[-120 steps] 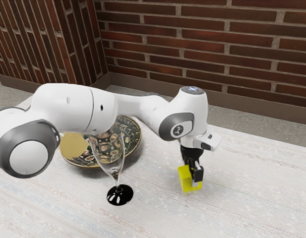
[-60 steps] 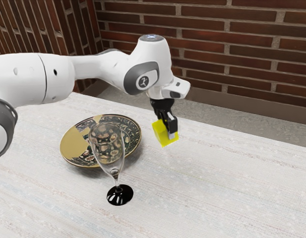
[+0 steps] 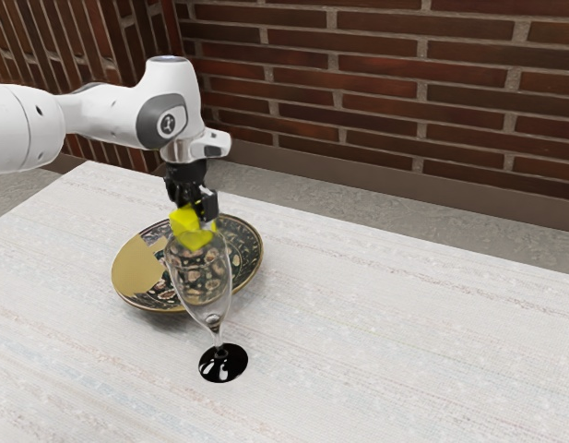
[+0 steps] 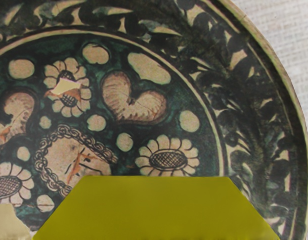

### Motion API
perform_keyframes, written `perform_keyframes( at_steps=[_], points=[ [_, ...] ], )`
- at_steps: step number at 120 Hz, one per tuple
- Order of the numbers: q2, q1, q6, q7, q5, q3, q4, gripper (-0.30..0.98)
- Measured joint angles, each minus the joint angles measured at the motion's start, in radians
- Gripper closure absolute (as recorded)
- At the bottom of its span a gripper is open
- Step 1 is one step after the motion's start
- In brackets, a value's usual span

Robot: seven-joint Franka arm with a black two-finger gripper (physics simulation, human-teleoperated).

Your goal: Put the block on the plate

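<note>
The black fingers [image 3: 208, 205] are parted by the width of a bright yellow, cube-shaped block [image 3: 188, 224] and grip it from two sides. They point downward at the end of the white-and-grey robot arm [image 3: 109, 113]. The block sits between the fingers and above the round ceramic plate [image 3: 134, 269], which has a dark green, floral-patterned face with a plain gold patch. In the wrist view, the plate's painted flowers and curved rim spread out beyond the held block. Lower than the fingers and nearer the exterior camera, a clear stemmed glass with a black foot [image 3: 223, 365] stands upright beside the plate. Its upper part overlaps the block in the exterior view; whether the two touch, I cannot tell. Below the fingers, a bench with a whitish, woven-looking top [image 3: 395, 341] carries the plate and glass. A red-brown brick wall [image 3: 450, 78] rises behind the fingers.
</note>
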Motion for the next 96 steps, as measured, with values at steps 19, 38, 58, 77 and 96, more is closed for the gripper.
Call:
perform_keyframes(
  at_steps=[19,38,58,77,96],
  points=[
    [0.107,0.047,0.0,-0.001,0.004,0.016,0.057,0.28],
    [0.167,0.049,0.003,-0.001,0.007,0.022,0.098,0.28],
    [0.181,0.049,0.007,-0.002,0.006,0.026,0.104,0.14],
    [0.136,0.049,0.008,-0.001,-0.001,0.027,0.095,0.06],
    [0.011,0.037,0.0,-0.006,-0.019,0.026,0.012,0.03]
  ],
)
